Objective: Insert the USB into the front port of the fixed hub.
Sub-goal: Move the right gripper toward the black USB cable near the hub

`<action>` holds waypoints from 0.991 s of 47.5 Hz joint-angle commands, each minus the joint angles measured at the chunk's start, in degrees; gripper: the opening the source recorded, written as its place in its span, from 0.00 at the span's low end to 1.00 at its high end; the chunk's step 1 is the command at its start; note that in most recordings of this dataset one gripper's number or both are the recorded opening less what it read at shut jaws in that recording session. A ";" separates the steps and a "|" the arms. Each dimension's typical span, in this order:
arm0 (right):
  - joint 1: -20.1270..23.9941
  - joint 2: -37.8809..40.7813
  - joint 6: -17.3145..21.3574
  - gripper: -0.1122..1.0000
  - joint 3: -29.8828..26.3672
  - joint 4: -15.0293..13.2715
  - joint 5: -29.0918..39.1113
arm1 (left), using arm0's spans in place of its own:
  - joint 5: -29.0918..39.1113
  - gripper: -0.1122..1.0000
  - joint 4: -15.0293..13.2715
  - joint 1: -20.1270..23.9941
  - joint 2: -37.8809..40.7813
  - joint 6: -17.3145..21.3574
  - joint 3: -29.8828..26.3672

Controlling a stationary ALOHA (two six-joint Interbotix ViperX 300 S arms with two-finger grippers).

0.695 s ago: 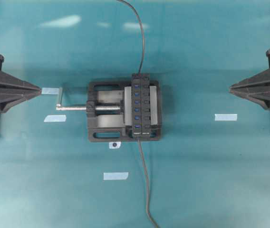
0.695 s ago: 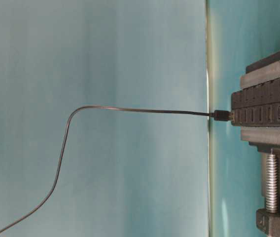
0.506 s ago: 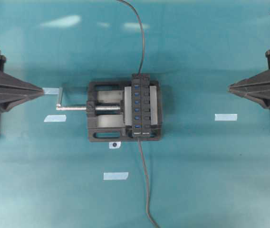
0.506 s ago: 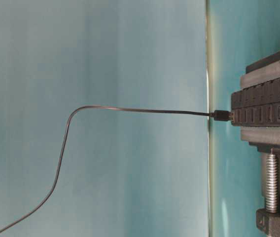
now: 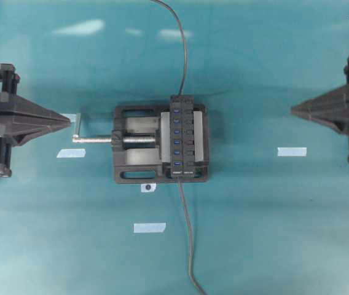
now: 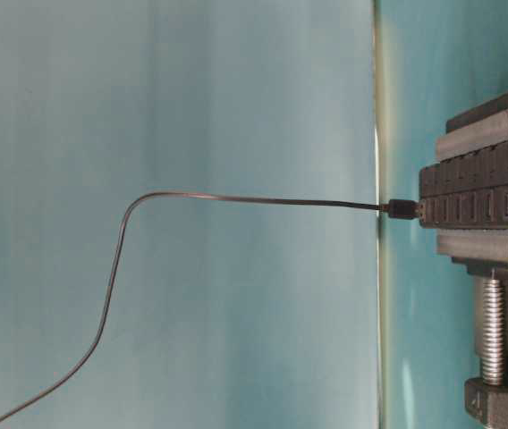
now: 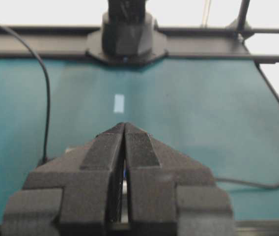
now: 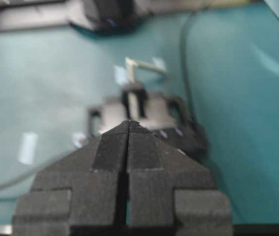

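Note:
The fixed hub [image 5: 180,136] is a black strip with a row of blue ports, clamped in a vise. The USB [image 6: 402,209], a small black plug, sits pushed into the hub's [image 6: 478,207] end. This is the end at the top of the overhead view. Its thin black cable [image 5: 184,55] runs off the table's far edge. My left gripper [image 5: 70,120] is shut and empty, with its tip just short of the vise crank. My right gripper [image 5: 292,111] is also shut and empty, well to the right of the hub. Both wrist views show the fingertips pressed together: left gripper [image 7: 124,125], right gripper [image 8: 129,123].
The black vise [image 5: 134,153] has a silver screw and crank [image 5: 78,128] pointing left. A thicker grey cable [image 5: 187,233] leaves the hub's near end toward the front edge. Pale tape strips [image 5: 150,227] [image 5: 292,151] [image 5: 70,153] lie on the teal table.
My left gripper has moved right, toward the vise crank. My right gripper has edged a little left. The plug, cables and hub have not moved.

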 commanded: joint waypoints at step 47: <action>-6.50 36.91 -7.38 0.08 -20.57 -2.02 0.44 | 5.45 0.10 0.09 0.00 1.05 -0.18 -3.69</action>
